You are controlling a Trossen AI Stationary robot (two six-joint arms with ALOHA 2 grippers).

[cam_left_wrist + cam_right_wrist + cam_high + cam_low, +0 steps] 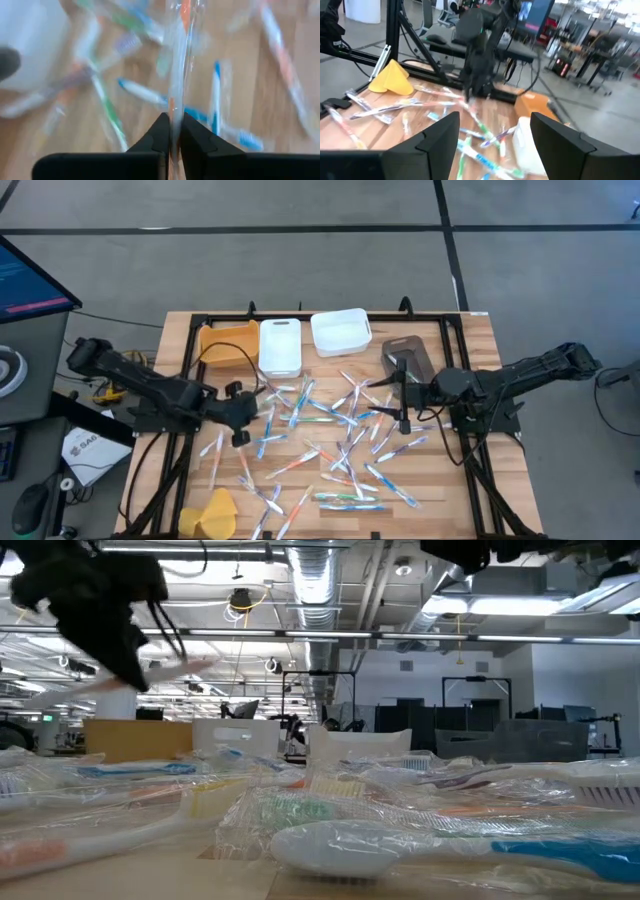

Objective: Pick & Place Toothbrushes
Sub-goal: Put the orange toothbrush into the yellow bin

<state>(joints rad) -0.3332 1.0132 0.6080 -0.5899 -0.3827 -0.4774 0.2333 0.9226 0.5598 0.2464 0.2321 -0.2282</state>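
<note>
Toothbrush point(176, 75) pinched between left gripper point(171, 131) fingers, raised clear of the pile.
Wrapper runs forward from the fingertips, gripped around its middle for carrying to the bins point(280, 345). Right gripper point(495, 131) waits, fingers spread.

The floor point(300, 205) around the table is grey, crossed by dark seam lines. A monitor point(30, 285) stands on a desk beyond the table's left edge, with a computer mouse point(30, 502) near it. Behind the table, the room is an open hall: exposed silver ducting point(320, 580) overhead, ceiling lights point(450, 605), and dark office chairs point(480, 730) ranged at distant desks.
</note>
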